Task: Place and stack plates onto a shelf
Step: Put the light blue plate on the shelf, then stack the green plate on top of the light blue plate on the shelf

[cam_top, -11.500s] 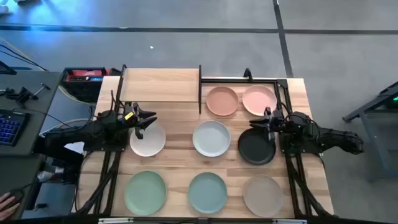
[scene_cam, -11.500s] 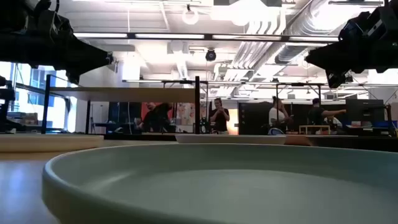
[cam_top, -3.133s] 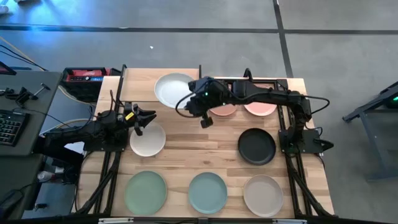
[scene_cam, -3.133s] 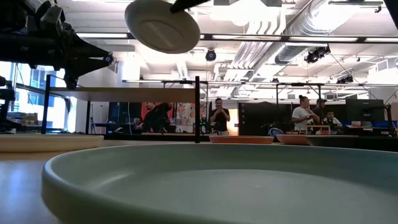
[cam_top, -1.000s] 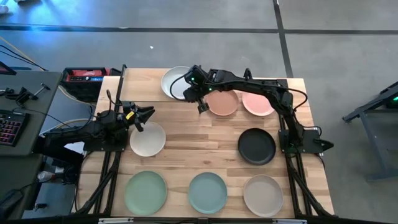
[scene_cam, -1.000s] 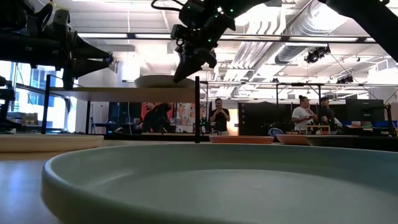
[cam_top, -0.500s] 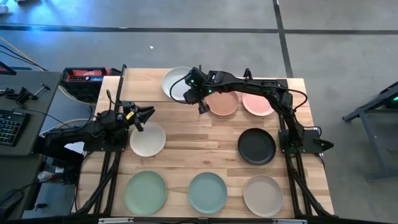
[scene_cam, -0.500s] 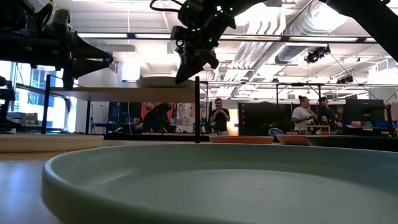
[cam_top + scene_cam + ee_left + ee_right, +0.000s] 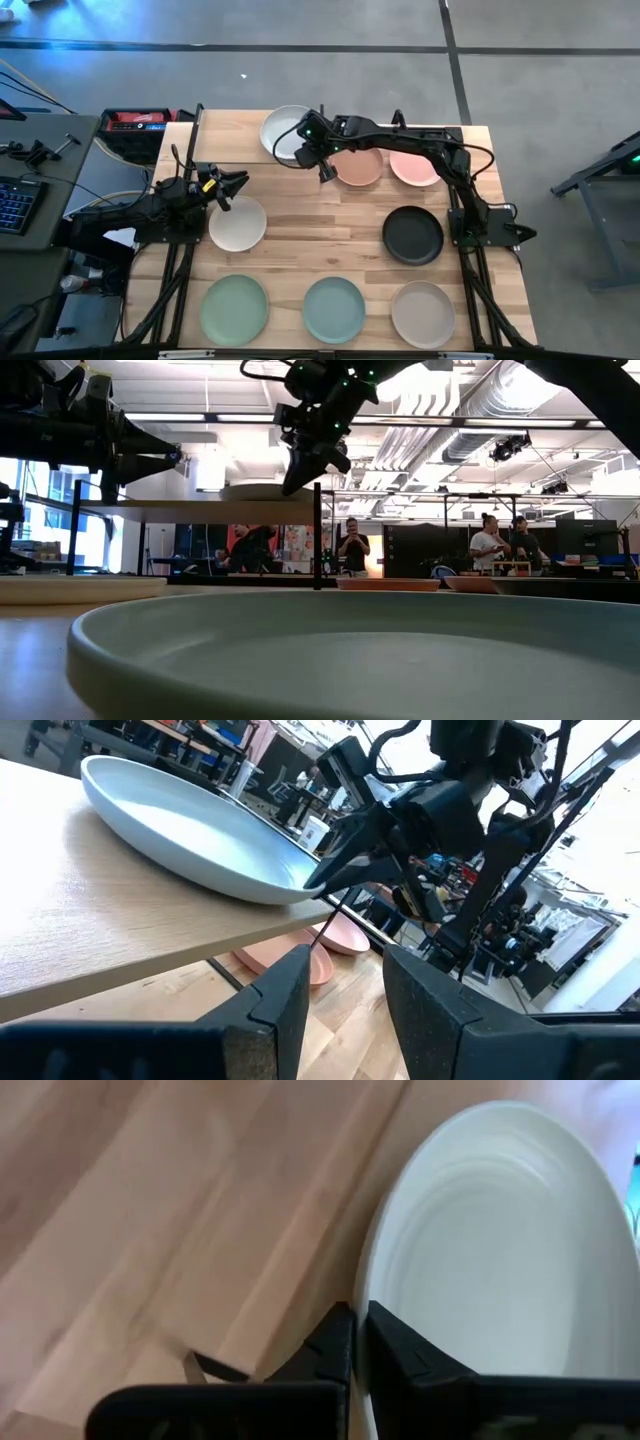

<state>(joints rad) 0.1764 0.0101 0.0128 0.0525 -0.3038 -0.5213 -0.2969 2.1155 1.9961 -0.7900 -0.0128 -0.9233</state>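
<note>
The right gripper [image 9: 303, 150] reaches across the desk [image 9: 300, 220] to the shelf [image 9: 225, 135], its fingers [image 9: 340, 1342] pinched shut on the rim of a pale blue plate [image 9: 285, 133] that lies on the shelf board at the end nearest the salmon plate [image 9: 357, 165]. The left wrist view shows this plate [image 9: 190, 830] resting flat on the wood, with the right gripper [image 9: 335, 870] clamped on its edge at the board's corner. From the low view the same plate [image 9: 260, 491] sits level on the shelf [image 9: 200, 510], with the right gripper [image 9: 300, 465] angled down onto its near edge. The left gripper [image 9: 228, 188] hovers just in front of the shelf, above the far rim of the white plate [image 9: 238, 224], its fingers [image 9: 275, 1005] parted and holding nothing. Beyond the salmon plate from the shelf lies the pink plate [image 9: 415, 163]. In front of the shelf, the black plate [image 9: 412, 235] sits in a row with the white one, and the green plate [image 9: 234, 309], teal plate [image 9: 334, 309] and beige plate [image 9: 424, 313] line the desk edge farthest from the shelf.
</note>
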